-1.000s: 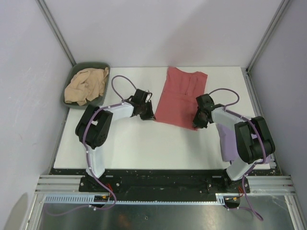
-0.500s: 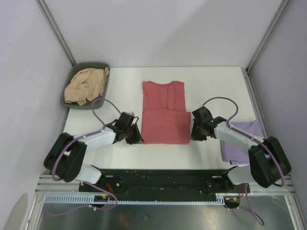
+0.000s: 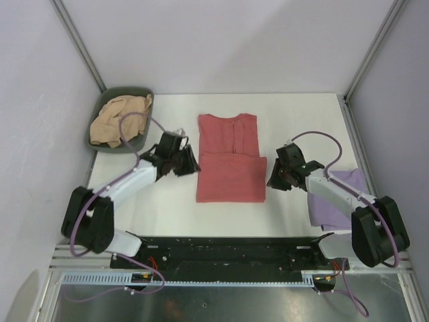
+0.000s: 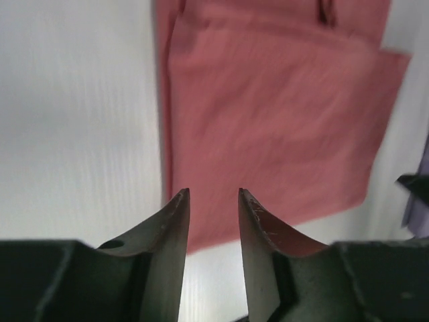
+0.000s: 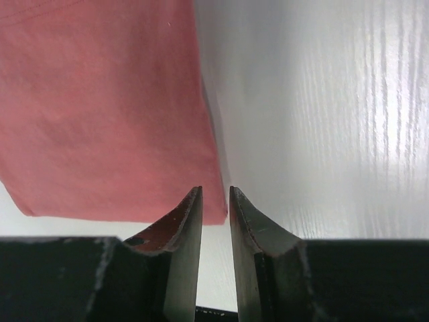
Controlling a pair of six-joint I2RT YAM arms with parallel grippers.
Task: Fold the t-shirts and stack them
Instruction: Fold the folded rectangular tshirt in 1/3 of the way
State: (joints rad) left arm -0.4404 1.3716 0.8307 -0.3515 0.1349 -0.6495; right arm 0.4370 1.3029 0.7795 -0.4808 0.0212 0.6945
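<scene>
Since the earlier frame both arms have backed off the red shirt (image 3: pixel 228 161). The left hand (image 3: pixel 190 162) has pulled away from its left edge and moved up and to the left. The right hand (image 3: pixel 276 178) has lifted a little, off the right edge. The shirt, which hung angled between the 2 hands 1 second ago, now lies flat and square on the bench (image 3: pixel 301 121).

Left hand: in its wrist view the hand (image 4: pixel 211 198) has its 2 fingers apart with a clear gap and nothing between them. It hovers by the left edge of the red shirt (image 4: pixel 268 121), with white bench (image 4: pixel 80 121) to the left.

Right hand: in its wrist view the hand (image 5: pixel 214 194) has its fingers slightly apart, a narrow gap, with nothing clamped. Its tips sit just beside the corner of the red shirt (image 5: pixel 100 100), with bare bench (image 5: pixel 322 121) to the right.

Red shirt: at the centre of the bench, folded. The near half is a doubled layer and the collar end points to the far side. Neither hand touches it in the top view.

Lavender shirt (image 3: pixel 338 201): near right of the bench, partly under the right arm, well apart from the red one.

Tan shirt (image 3: pixel 117 121): crumpled in the green bin (image 3: pixel 134 90) at the far left corner.
</scene>
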